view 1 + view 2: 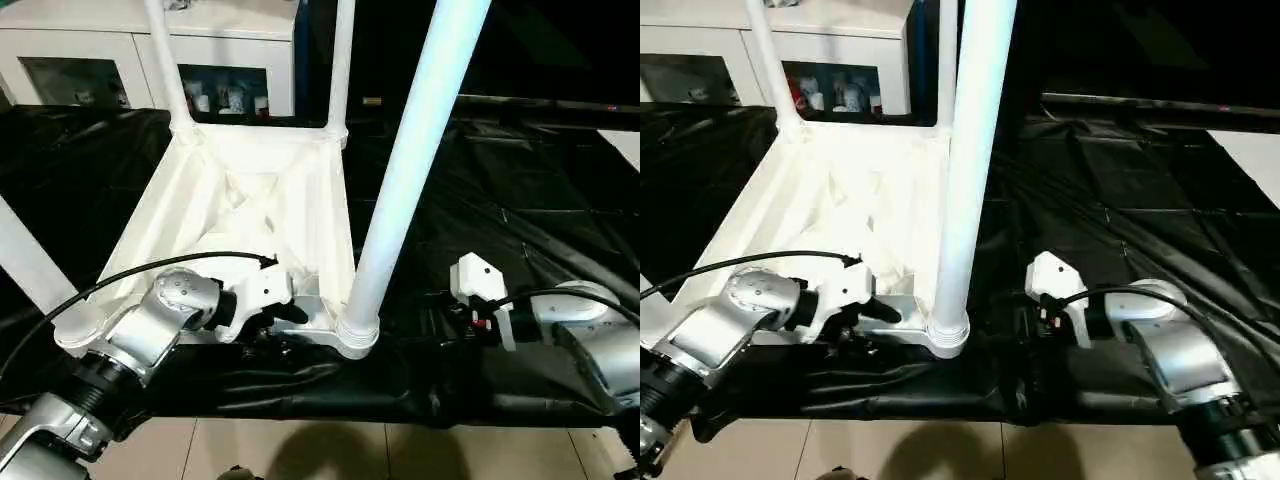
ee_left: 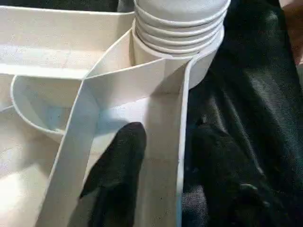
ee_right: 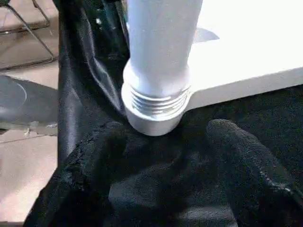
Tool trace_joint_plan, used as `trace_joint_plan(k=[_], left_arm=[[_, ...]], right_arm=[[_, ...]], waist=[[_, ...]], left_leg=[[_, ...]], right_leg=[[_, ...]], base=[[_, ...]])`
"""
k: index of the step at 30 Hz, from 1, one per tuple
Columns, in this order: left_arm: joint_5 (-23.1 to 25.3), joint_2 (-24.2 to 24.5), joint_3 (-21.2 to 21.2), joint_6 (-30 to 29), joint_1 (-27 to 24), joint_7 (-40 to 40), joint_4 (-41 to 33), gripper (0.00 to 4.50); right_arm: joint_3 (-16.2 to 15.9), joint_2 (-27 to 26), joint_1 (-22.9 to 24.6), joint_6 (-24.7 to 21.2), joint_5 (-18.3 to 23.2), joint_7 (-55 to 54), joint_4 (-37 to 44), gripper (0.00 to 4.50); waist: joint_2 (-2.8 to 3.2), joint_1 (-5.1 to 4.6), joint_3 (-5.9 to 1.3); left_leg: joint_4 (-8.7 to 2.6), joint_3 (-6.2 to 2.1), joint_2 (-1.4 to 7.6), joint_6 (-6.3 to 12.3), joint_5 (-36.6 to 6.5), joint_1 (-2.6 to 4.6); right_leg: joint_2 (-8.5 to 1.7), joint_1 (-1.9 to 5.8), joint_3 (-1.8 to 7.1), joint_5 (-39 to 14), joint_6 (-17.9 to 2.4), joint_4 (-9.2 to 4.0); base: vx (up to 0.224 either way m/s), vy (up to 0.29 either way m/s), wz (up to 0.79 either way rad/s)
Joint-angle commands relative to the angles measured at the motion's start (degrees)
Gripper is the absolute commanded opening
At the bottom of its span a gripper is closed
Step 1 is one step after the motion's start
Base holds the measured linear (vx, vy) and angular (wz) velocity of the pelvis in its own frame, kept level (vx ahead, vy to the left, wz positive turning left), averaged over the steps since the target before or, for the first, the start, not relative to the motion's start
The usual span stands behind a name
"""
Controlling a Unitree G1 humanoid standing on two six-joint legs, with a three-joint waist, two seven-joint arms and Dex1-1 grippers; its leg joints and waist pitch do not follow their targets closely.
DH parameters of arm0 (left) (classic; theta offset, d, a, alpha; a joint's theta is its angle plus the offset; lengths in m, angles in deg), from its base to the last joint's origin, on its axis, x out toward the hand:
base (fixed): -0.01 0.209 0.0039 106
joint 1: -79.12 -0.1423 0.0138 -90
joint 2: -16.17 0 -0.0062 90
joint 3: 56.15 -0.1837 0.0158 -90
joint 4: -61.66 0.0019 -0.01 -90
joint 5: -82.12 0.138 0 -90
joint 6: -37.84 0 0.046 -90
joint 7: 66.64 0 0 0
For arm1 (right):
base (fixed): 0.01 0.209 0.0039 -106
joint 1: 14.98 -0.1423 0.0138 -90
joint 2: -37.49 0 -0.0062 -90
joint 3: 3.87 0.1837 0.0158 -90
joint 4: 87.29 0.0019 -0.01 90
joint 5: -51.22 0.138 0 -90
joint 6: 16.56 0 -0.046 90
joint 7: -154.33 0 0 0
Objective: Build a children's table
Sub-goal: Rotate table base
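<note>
Left wrist view shows the left gripper (image 2: pixel 156 175) straddling the rim of the upturned table (image 1: pixel 250 200), one finger (image 2: pixel 118 170) inside, one outside, just beside the near corner leg (image 1: pixel 410 160). That table lies on black sheeting (image 1: pixel 520 180) (legs up). Beside that leg, the right gripper (image 3: pixel 156 189) hangs spread and empty.

Head stereo pair: forward-down over forearms, upturned children's table (image 1: pixel 250 200) mid-distance. Wrist cameras: close, opposite sides of shared near-corner leg socket (image 3: pixel 154 111).
</note>
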Motion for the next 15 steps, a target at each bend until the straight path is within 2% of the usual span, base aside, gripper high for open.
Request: trace_joint_plan(k=[1,4,7,15], left_arm=[[0.5,-0.2,0.9,0.8,1.1,-0.8,1.1,1.67],[-0.1,-0.6,1.8,1.1,1.4,-1.4,1.9,1.55],[-0.1,-0.6,1.9,1.3,1.7,-1.8,2.5,1.16],[0.3,-0.3,2.3,1.6,2.4,-3.5,4.5,0.5]], right_arm=[[0.0,1.0,0.4,-1.0,0.7,0.1,1.2,3.19],[-0.2,1.0,0.4,-1.4,0.4,-0.1,1.4,3.19],[-0.3,0.9,0.3,-1.6,0.4,-0.2,1.4,3.19],[-0.8,0.7,0.0,-2.3,0.2,-0.4,1.7,3.19]], waist=[[0.4,0.12,-3.95],[0.37,0.07,-3.93],[0.59,0.04,-3.98],[0.76,0.08,-3.97]], left_leg=[[-4.08,-0.61,0.91,-0.39,-19.7,0.92],[-4.03,-0.59,0.85,-0.42,-19.6,0.86],[-4.08,-0.66,0.93,-0.51,-19.9,0.96],[-4.05,-0.65,0.85,-0.42,-20.2,0.95]], right_leg=[[-3.52,2.3,2.0,-23.4,-9.0,-5.64],[-3.48,2.33,1.95,-23.4,-9.0,-5.69],[-3.47,2.29,1.92,-22.9,-9.3,-5.64],[-3.52,2.3,1.91,-24.0,-9.1,-5.74]], base=[[0.0,0.0,0.0],[0.0,0.0,0.0],[0.0,0.0,0.0],[0.0,0.0,0.0]])
